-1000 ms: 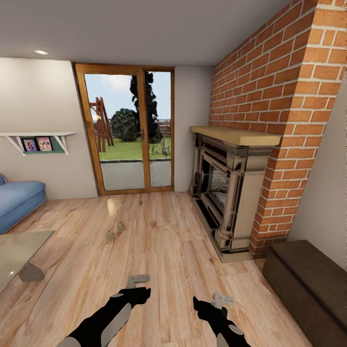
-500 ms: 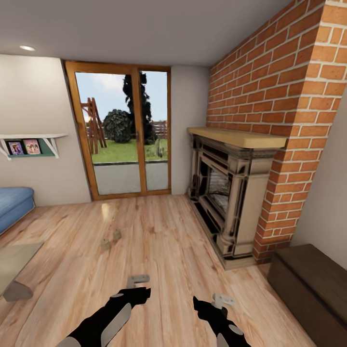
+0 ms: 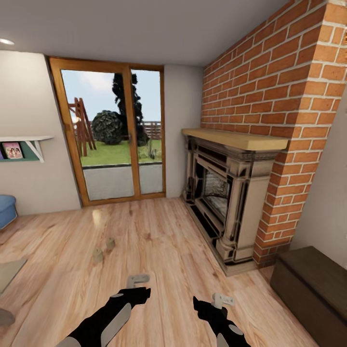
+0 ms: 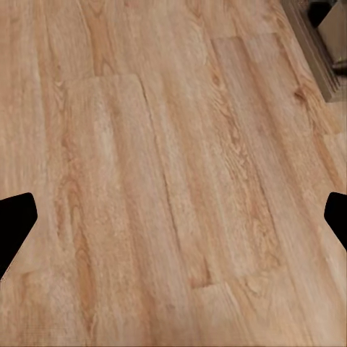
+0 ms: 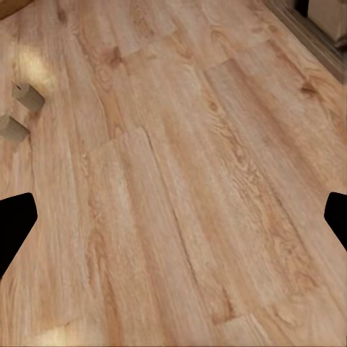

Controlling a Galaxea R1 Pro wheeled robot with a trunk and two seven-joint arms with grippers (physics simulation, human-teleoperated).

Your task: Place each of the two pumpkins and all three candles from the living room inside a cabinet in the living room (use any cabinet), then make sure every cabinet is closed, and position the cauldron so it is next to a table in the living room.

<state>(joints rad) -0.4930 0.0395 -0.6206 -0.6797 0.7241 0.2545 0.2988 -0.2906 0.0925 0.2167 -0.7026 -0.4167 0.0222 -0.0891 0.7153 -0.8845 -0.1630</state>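
Wood floor (image 3: 159,250) lies open ahead in the head view; two candles (image 3: 103,249) stand near the glass door (image 3: 113,140), fireplace (image 3: 226,193) and cabinet (image 3: 313,284) on the right. Left gripper (image 3: 138,279) and right gripper (image 3: 222,300) hover apart. Both wrist views show fingers (image 4: 16,224) spread wide over bare planks; the right wrist view catches the candles (image 5: 20,112).

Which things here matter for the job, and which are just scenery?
Job: two candles on the floor; cabinet; table corner.
Scenery: fireplace, brick chimney, glass door, wall shelf, sofa.
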